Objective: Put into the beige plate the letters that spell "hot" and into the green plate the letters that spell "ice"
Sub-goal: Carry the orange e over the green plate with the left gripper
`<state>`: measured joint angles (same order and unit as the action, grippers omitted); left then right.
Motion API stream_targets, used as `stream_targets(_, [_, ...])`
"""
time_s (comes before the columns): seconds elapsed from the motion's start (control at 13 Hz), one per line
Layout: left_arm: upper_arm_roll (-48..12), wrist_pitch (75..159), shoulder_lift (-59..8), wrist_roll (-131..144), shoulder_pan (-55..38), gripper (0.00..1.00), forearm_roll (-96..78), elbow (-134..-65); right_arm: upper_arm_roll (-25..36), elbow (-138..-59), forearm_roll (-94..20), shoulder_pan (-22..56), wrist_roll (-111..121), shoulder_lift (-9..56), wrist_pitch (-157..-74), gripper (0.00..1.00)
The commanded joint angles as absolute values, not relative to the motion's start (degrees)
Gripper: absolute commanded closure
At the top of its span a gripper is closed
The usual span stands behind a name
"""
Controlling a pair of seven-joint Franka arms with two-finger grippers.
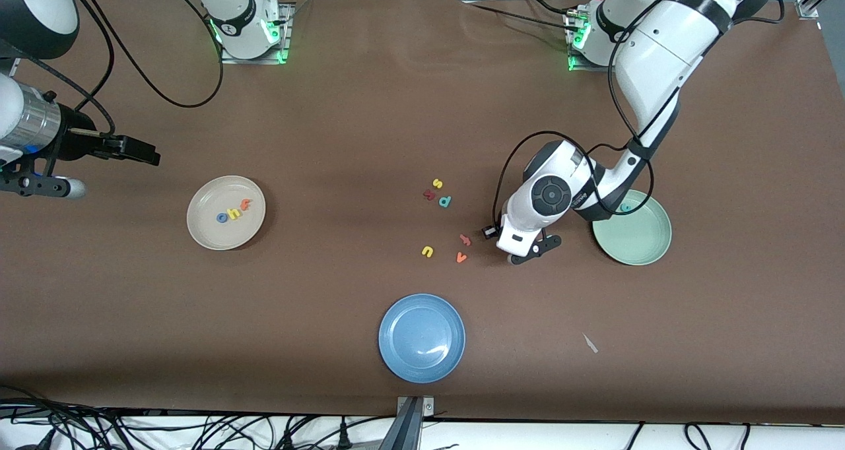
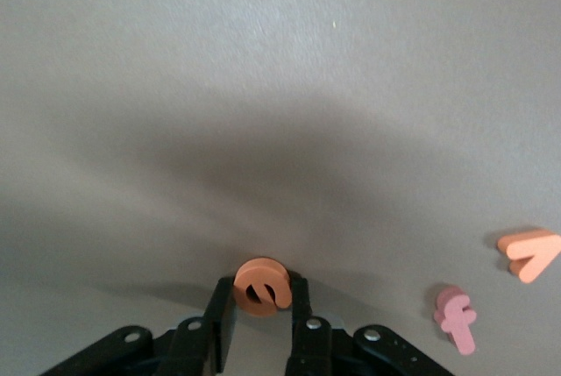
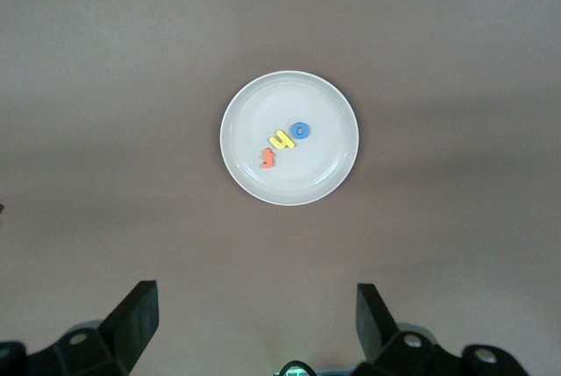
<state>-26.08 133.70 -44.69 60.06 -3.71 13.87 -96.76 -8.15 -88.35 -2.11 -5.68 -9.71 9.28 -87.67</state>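
Orange e point(image 2: 261, 287) is what's in play. From the front view, the left gripper point(image 1: 526, 255) is down at the table between the green plate point(image 1: 643, 247) and the loose letters, while the right gripper point(image 1: 135, 150) waits near the beige plate point(image 1: 204, 229), which already holds h, o, t. Left wrist view: fingers pinched on the e, beside a pink f point(image 2: 456, 317). Right wrist view: jaws spread wide above that plate. Next, I'd guess, lift and carry it to green.

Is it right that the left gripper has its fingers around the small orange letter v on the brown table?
Not quite. In the left wrist view the left gripper has its fingers around the small orange letter e; the orange v lies apart on the brown table, beside the pink f.
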Motion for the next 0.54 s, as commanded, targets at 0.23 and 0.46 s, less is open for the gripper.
stream_targets(0.23, [-26.54, 120.88, -38.42, 46.97, 1.66, 1.0, 12.76, -95.98, -7.47, -87.19, -3.25, -5.1, -9.58, 9.67, -87.54, 0.0])
stream_targets(0.46, [-26.63, 107.89, -35.51, 31.52, 7.28, 1.0, 12.13, -96.24, -7.47, -87.27, -3.34, -5.01, -9.58, 9.67, -87.54, 0.0])
